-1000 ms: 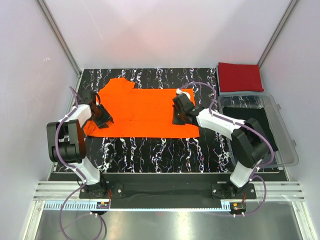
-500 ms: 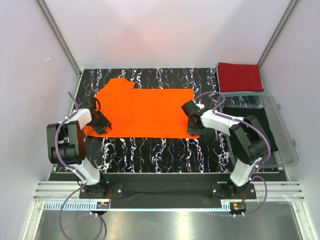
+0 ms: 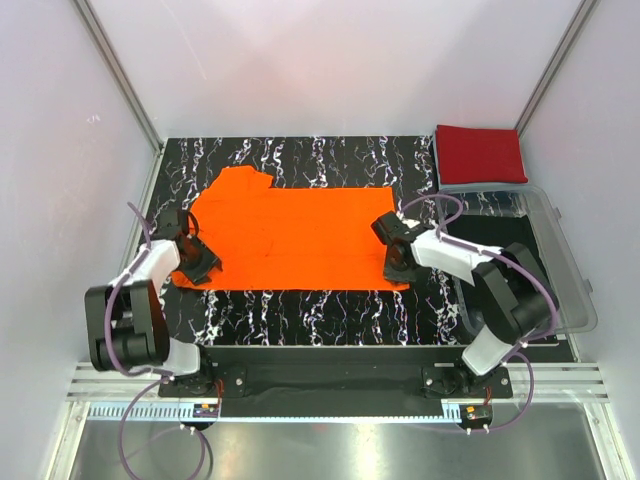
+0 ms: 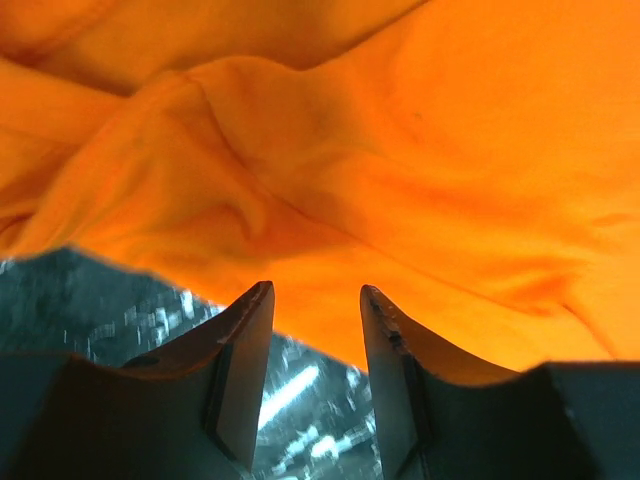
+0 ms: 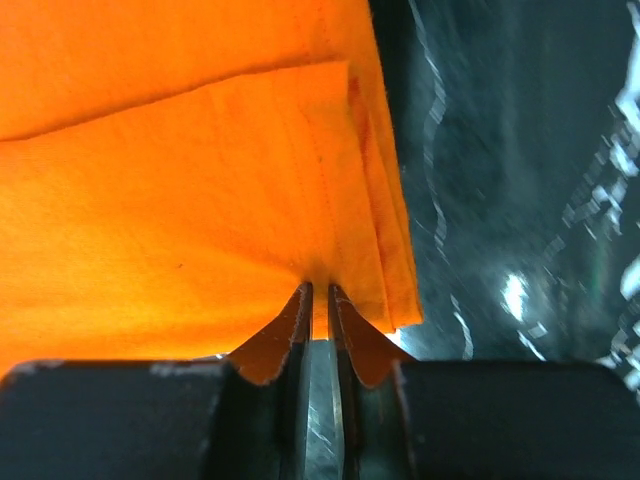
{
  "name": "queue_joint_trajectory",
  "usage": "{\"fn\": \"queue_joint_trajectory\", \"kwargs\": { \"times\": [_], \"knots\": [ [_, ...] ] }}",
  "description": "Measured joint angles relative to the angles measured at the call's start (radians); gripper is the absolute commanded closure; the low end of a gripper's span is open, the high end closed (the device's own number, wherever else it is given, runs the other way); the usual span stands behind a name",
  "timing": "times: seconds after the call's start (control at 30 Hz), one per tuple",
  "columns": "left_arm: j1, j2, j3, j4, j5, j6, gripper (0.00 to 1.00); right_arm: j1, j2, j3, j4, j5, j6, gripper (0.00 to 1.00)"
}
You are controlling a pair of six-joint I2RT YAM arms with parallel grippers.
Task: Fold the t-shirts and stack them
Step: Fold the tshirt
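Right gripper [image 5: 318,289] — jaws clamped on the orange t-shirt [image 3: 290,225] hem near the table's [image 3: 300,305] right side; left gripper [image 4: 316,290] — jaws apart at the shirt's left edge.

Centre: spread tee [image 3: 290,225]; far right: folded tee [image 3: 480,152], behind bin [image 3: 585,290].

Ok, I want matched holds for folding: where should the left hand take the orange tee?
The near-left corner of the orange tee, from the near edge: its hem lies rumpled ahead of the open left hand, mirroring the pinch of the right hand.

Black-and-white jointed arms [image 3: 150,265] (looping purple cables [image 3: 122,420])
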Motion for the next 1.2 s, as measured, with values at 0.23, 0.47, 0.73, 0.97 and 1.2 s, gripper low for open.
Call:
{"fn": "queue_joint_trajectory", "kwargs": {
  "times": [0.23, 0.47, 0.73, 0.97, 1.2],
  "knots": [
    [0.000, -0.120, 0.164, -0.050, 0.076, 0.016, 0.53, -0.001, -0.043, 0.040, -0.078, -0.003, -0.047, 0.67],
    [0.020, 0.126, 0.579, -0.011, 0.129, 0.150, 0.54, -0.089, 0.008, 0.326, -0.061, -0.122, -0.239, 0.59],
    [0.082, 0.555, 0.922, -0.008, 0.303, 0.282, 0.54, -0.235, 0.203, 0.600, 0.011, -0.334, -0.494, 0.46],
    [0.118, 0.819, 1.152, -0.056, 0.345, 0.346, 0.52, -0.327, 0.409, 0.759, 0.010, -0.477, -0.646, 0.46],
    [0.117, 0.920, 1.207, -0.079, 0.320, 0.363, 0.52, -0.397, 0.597, 0.988, -0.018, -0.548, -0.740, 0.46]
  ]
}}
